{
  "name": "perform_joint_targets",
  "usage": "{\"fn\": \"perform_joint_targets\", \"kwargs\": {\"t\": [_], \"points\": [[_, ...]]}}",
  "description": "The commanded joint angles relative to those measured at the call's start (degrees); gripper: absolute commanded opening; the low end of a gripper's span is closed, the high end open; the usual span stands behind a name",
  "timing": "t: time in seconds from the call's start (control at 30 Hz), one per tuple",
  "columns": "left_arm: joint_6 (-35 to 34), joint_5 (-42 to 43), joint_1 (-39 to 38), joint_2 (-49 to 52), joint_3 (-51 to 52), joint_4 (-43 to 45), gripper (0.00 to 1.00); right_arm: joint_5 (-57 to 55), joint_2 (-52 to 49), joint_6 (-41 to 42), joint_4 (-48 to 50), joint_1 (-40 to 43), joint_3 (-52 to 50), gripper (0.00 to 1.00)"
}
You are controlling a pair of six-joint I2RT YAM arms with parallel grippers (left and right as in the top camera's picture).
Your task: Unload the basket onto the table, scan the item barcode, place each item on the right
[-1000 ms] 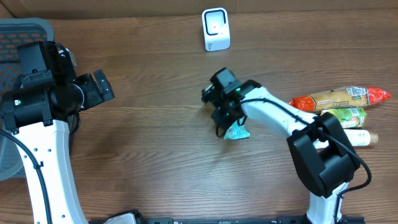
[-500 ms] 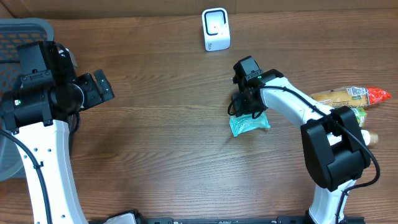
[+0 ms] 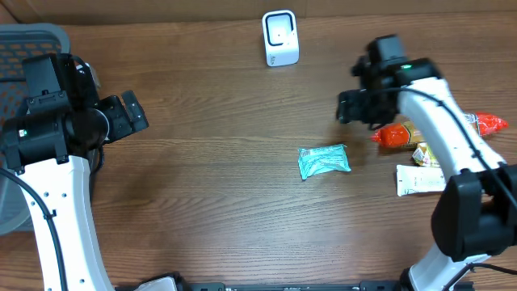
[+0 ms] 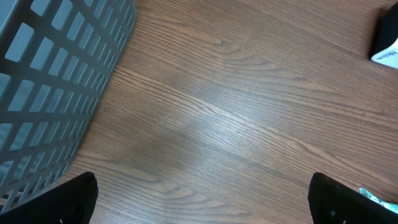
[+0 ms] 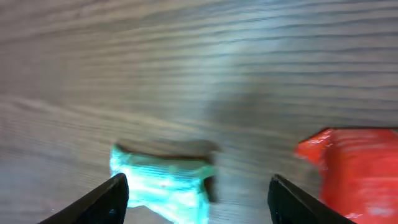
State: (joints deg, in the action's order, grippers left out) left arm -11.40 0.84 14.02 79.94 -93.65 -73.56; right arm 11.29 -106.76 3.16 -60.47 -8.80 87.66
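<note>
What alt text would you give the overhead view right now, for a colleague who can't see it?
A teal packet lies alone in the middle of the wooden table, the open right gripper hovering beyond it near a red packet. A white scanner stands at the far edge.

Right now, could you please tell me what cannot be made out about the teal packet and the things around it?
- Teal plastic packet: print too small overhead, motion-blurred in the right wrist view.
- Orange-red wrapper and packs beside it: partly hidden overhead by the right arm.
- Grey mesh basket: cut off by the overhead frame's edge, covered by the left arm.
</note>
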Motion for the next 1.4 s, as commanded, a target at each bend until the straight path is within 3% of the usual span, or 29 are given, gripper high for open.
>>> {"fn": "perform_joint_targets", "kwargs": {"t": [0.0, 0.33, 0.77, 1.03, 1.37], "points": [[1.11, 0.22, 0.20, 0.31, -0.96, 0.09, 0.99, 8.31, 0.35, -3.72, 1.22, 3.28, -4.50, 0.73], [1.11, 0.22, 0.20, 0.31, -0.96, 0.09, 1.00, 12.46, 0.35, -3.72, 8.76, 6.99, -15.50, 0.80], [1.11, 0.22, 0.22, 0.31, -0.96, 0.09, 0.99, 25.70, 0.33, -11.56, 16.17, 6.99, -22.93, 0.82], [1.11, 0.22, 0.20, 0.31, -0.96, 0.09, 0.99, 28.68, 0.31, -7.65, 21.49, 6.86, -28.06, 0.72], [1.11, 0.22, 0.20, 0.31, -0.96, 0.09, 1.00, 29.16, 0.31, -3.26, 27.71, 6.51, -33.14, 0.67]]}}
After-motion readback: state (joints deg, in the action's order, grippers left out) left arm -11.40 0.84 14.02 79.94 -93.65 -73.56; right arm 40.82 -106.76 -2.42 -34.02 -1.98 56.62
